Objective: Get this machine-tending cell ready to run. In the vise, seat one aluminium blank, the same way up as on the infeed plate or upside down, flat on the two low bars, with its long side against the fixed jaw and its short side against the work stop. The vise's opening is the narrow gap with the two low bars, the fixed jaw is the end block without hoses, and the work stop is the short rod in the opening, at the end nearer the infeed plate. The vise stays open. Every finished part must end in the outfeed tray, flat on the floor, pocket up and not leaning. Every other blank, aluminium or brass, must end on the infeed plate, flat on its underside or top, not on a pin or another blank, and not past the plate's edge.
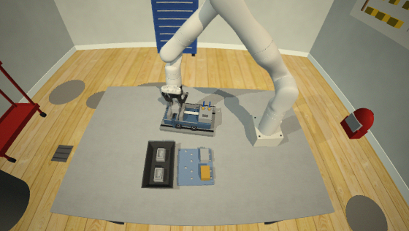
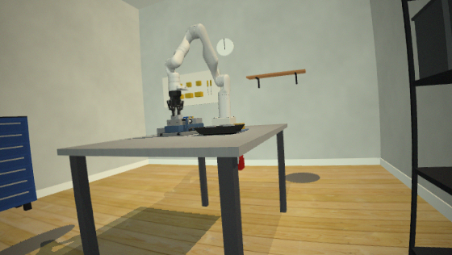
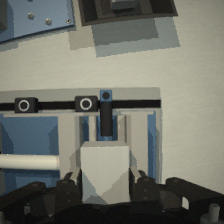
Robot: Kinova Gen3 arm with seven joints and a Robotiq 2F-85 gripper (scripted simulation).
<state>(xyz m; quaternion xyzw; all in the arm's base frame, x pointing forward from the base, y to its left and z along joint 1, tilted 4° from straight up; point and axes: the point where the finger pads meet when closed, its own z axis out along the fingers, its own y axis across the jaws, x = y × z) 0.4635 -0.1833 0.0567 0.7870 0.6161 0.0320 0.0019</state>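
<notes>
My gripper (image 1: 175, 101) is shut on an aluminium blank (image 3: 105, 169) and holds it low over the opening of the blue vise (image 1: 189, 118), at the end away from the hoses. In the wrist view the blank lies over the two low bars (image 3: 71, 140). Its short end points at the dark work stop rod (image 3: 106, 117) and is close to it; I cannot tell whether they touch. The gripper also shows in the side view (image 2: 175, 110). Two finished parts (image 1: 161, 154) (image 1: 158, 175) lie pocket up in the black outfeed tray (image 1: 158, 164). An aluminium blank (image 1: 205, 154) and a brass blank (image 1: 205, 172) lie flat on the blue infeed plate (image 1: 195, 167).
The vise's moving block with two blue hoses (image 1: 206, 106) stands right of my gripper. A white rod (image 3: 27, 161) sticks out at the left of the wrist view. The arm's base (image 1: 268, 136) stands right of the vise. The plate has several pins (image 1: 186, 161).
</notes>
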